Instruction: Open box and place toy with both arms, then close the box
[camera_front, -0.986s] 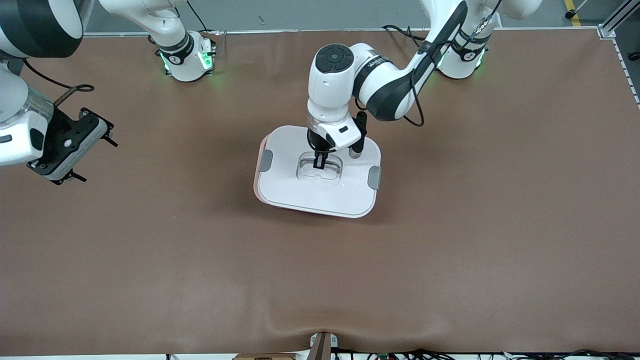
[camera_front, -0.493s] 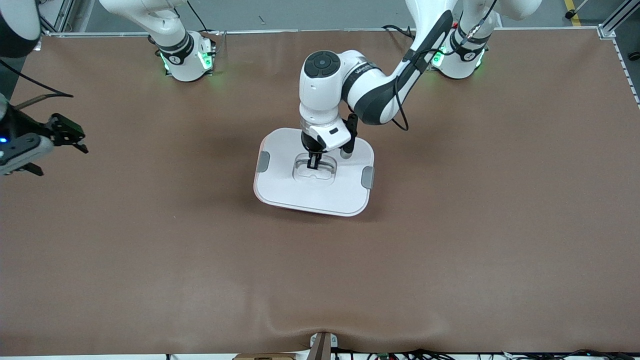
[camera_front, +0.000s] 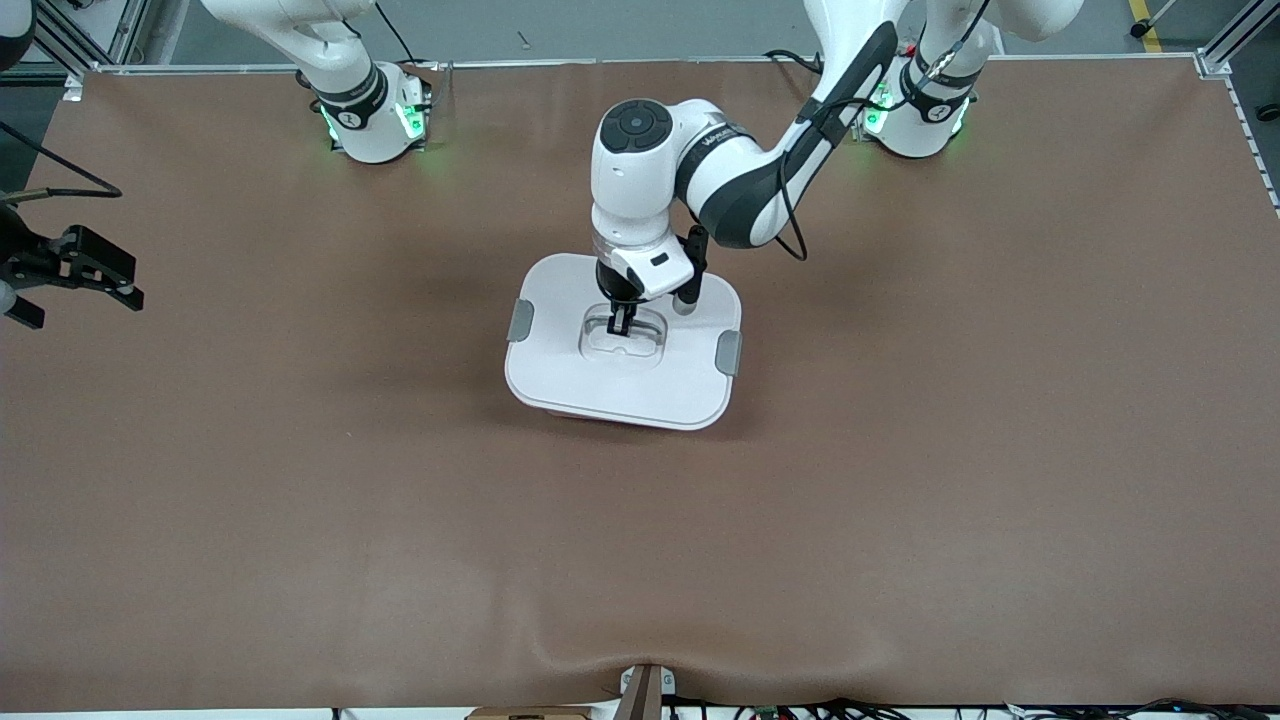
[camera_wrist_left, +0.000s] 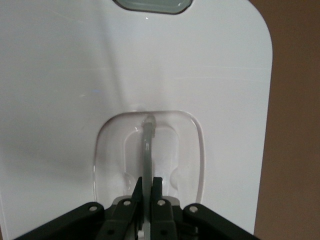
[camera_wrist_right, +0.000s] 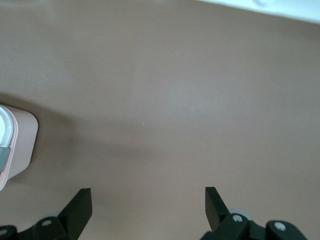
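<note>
The box (camera_front: 560, 375) stands mid-table, its white lid covering the pink tub. A grey clip (camera_front: 520, 320) sits on one short side and another clip (camera_front: 729, 352) on the other. My left gripper (camera_front: 621, 325) reaches straight down into the lid's recessed centre. In the left wrist view it (camera_wrist_left: 148, 181) is shut on the thin clear handle (camera_wrist_left: 148, 145). My right gripper (camera_front: 85, 290) hangs over the table's edge at the right arm's end, open and holding nothing. Its wrist view shows the wide gripper (camera_wrist_right: 148, 197) and a corner of the box (camera_wrist_right: 20, 140). The toy is out of view.
Brown table mat (camera_front: 900, 500) lies bare around the box. The two arm bases (camera_front: 375, 115) (camera_front: 915, 115) stand along the table edge farthest from the front camera. A small bracket (camera_front: 645, 690) sits at the nearest edge.
The left gripper has come down with the lid, which now sits squarely over the tub, the pink rim hardly showing. The right arm has drawn back toward its own end of the table.
</note>
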